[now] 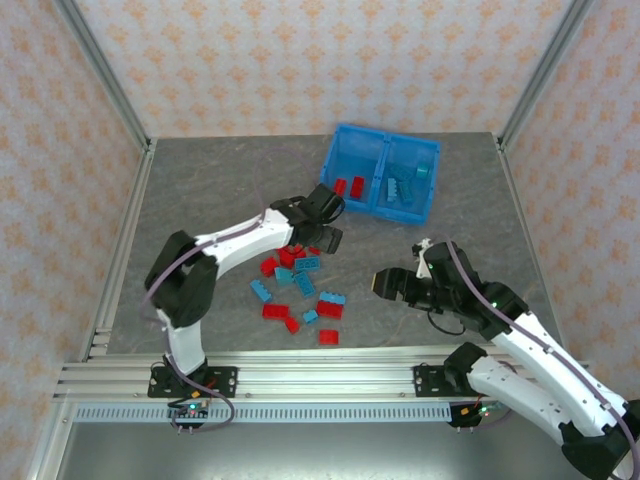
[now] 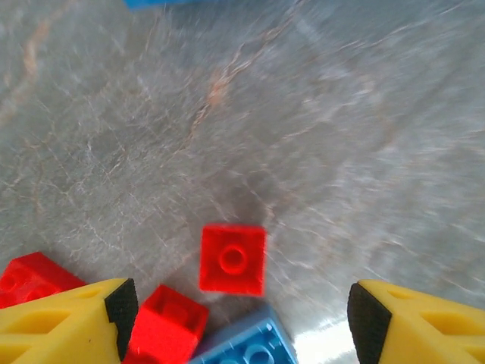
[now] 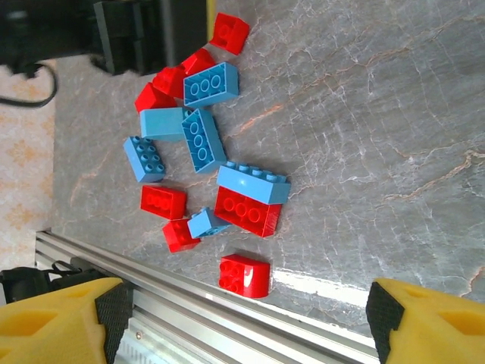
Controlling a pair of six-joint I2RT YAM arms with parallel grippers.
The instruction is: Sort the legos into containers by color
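Red and light blue legos (image 1: 300, 280) lie in a loose pile on the grey table between the arms. The blue bin (image 1: 390, 134) stands at the back; several red bricks (image 1: 349, 186) lie in its left compartment and blue ones (image 1: 403, 188) in its right. My left gripper (image 1: 330, 220) hovers at the pile's far edge, just in front of the bin. In the left wrist view my left gripper (image 2: 244, 315) is open over a square red brick (image 2: 233, 259), touching nothing. My right gripper (image 1: 385, 283) (image 3: 248, 315) is open to the right of the pile, above bare table.
An aluminium rail (image 1: 300, 375) (image 3: 189, 303) runs along the near table edge, close to the nearest bricks. Patterned walls with metal posts enclose the table on three sides. The left arm's black wrist (image 3: 144, 30) shows beyond the pile.
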